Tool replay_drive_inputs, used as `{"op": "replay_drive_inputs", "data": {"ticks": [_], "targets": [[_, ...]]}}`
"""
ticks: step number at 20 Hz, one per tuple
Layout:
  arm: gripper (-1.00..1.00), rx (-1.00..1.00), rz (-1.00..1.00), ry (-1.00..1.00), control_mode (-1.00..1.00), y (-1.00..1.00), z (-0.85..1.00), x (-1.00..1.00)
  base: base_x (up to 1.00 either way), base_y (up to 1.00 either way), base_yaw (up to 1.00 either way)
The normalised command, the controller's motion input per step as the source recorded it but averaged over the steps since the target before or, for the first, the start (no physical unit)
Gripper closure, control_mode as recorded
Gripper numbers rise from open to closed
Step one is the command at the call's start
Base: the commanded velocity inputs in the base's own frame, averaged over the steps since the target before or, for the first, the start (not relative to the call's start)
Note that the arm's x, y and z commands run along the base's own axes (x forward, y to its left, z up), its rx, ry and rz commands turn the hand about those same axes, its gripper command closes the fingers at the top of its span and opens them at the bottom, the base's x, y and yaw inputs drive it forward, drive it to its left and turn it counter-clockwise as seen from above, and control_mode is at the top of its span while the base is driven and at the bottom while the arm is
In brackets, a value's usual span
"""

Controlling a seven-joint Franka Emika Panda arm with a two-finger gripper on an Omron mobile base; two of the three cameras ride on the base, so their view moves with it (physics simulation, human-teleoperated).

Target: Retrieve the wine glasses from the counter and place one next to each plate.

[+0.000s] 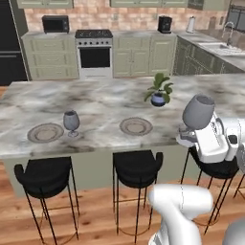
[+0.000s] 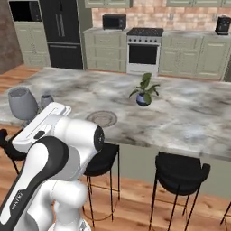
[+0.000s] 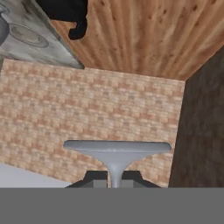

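The gripper [image 3: 114, 180] is pinched tight on the stem of the larger dark-grey stemmed goblet [image 1: 198, 112], carried beyond the marble counter's [image 1: 105, 103] front edge. It could slip and drop onto the wooden floor [image 1: 95, 215]. Its disc foot might clip that edge coming in.

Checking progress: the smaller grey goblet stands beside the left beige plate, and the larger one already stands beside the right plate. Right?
Not quite. The larger grey goblet is held by its stem in the gripper, off the marble counter's edge, as the left base view shows; the rest holds.

goblet bowl [image 3: 117, 151] hidden, fingertips [image 3: 94, 178] cropped
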Motion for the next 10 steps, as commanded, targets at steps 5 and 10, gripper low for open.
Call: {"op": "replay_drive_inputs", "data": {"ticks": [5,10], "targets": [[1.00,0.00,0.00,0.00,1.00,0.00,0.00,0.00,0.60,-0.64,0.26],[1.00,0.00,0.00,0.00,1.00,0.00,0.00,0.00,0.31,-0.59,0.31]]}}
